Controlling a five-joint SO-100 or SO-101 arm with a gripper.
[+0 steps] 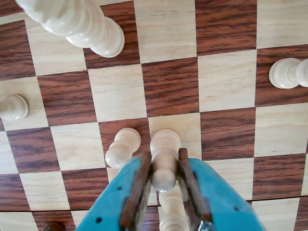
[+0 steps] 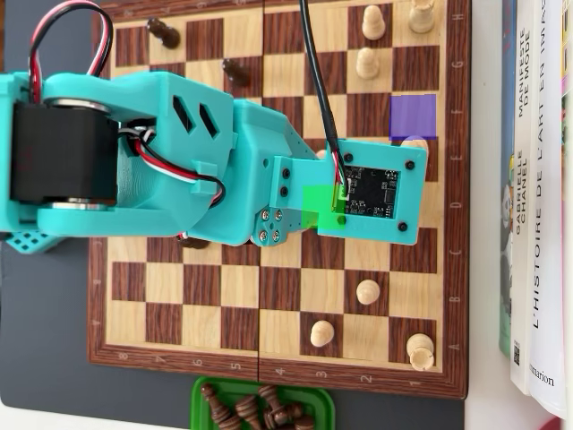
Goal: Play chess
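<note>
In the wrist view we start at the far left, where a white pawn (image 1: 13,106) shows at the edge of the chessboard (image 1: 226,79), and a tall white piece (image 1: 77,21) leans in from the top. Further right, near the bottom, a second pawn (image 1: 123,147) stands just beside the one we hold. That white pawn (image 1: 164,163) sits between the two brown pads of our claw (image 1: 165,190), which looks closed on it, though we cannot tell how firm the contact is. Another white piece (image 1: 288,72) stands at the right edge.

From overhead, the teal arm (image 2: 179,161) hides the held pawn; a purple square (image 2: 413,116) is marked further right, a tray of dark pieces (image 2: 260,408) sits below and books (image 2: 537,179) lie beside the board.

We judge the step as setting down the pawn. Next we would open the claw and release it
</note>
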